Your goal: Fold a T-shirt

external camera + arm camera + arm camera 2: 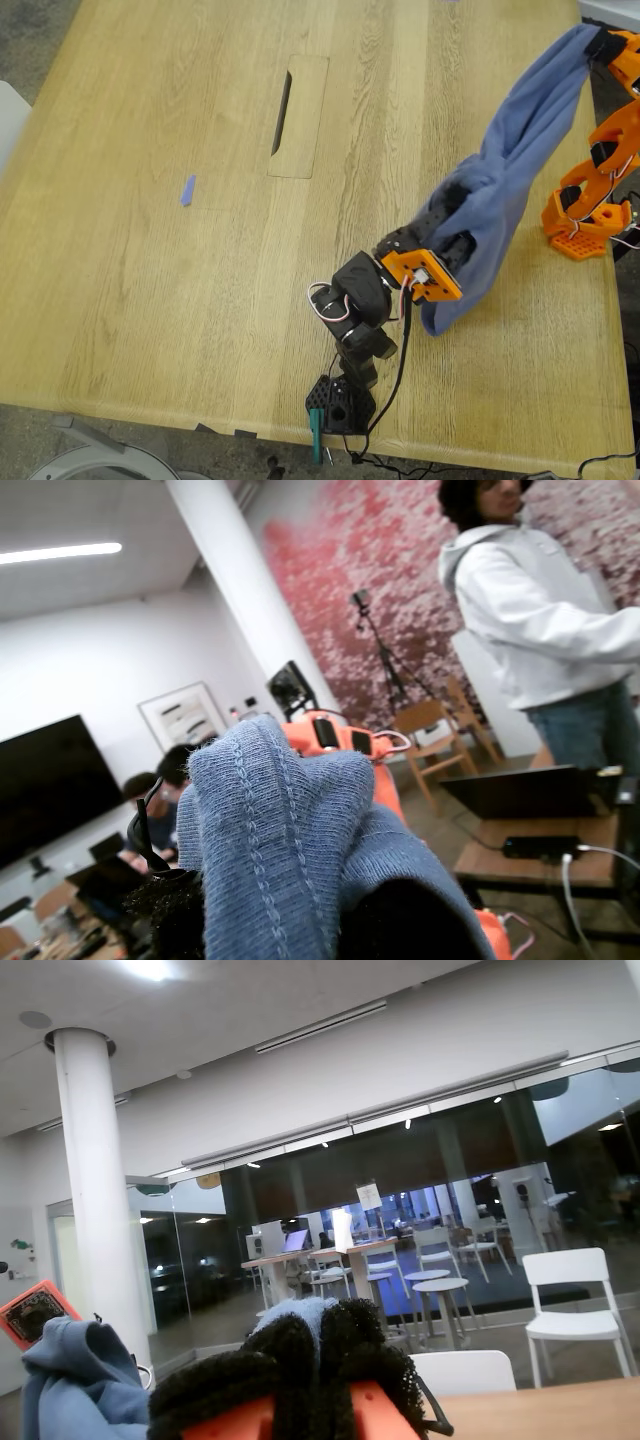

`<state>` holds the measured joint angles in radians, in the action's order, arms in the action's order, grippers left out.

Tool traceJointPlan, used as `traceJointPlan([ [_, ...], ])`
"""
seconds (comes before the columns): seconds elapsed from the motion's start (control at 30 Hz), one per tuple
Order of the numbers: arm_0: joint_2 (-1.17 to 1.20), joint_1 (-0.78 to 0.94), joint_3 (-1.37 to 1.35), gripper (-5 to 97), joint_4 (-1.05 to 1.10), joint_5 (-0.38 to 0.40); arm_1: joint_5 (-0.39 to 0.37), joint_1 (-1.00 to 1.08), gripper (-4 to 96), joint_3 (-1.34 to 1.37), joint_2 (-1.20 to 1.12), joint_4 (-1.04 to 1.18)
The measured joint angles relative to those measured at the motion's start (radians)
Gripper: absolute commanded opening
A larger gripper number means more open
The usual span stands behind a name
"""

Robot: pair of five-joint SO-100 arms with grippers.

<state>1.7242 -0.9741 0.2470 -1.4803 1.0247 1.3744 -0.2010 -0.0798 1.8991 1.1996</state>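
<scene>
The slate-blue T-shirt (520, 160) hangs bunched in the air between two arms at the exterior view's right; its print is hidden. My first gripper (452, 205), on the black arm, is shut on the lower part of the cloth; the first wrist view shows blue ribbed fabric (270, 820) squeezed between its black pads (400, 925). My second gripper (603, 45), on the orange arm, is shut on the upper end of the cloth. In the second wrist view a tuft of blue (298, 1312) sits between its black foam pads (230, 1380), and more shirt (75, 1385) hangs beside.
A small blue scrap (187, 190) lies on the wooden table (150, 280) at the exterior view's left. A cable slot (298, 115) is set in the table's middle. The black arm's base (340, 400) is clamped at the near edge. A person (540, 610) stands beyond the table.
</scene>
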Motion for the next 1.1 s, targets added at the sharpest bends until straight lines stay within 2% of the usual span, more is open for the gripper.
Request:
traceJointPlan([
  [0.53,0.000,-0.150,-0.026,0,-0.081,-0.017,0.026,-0.021,1.8,0.003,0.048,0.141],
  [0.83,0.006,-0.064,0.009,0,-0.272,0.112,-0.003,-0.009,1.4,-0.008,0.080,0.353],
  [1.1,0.009,0.015,0.048,0,-0.339,0.147,-0.049,0.002,1.1,-0.009,0.092,0.497],
])
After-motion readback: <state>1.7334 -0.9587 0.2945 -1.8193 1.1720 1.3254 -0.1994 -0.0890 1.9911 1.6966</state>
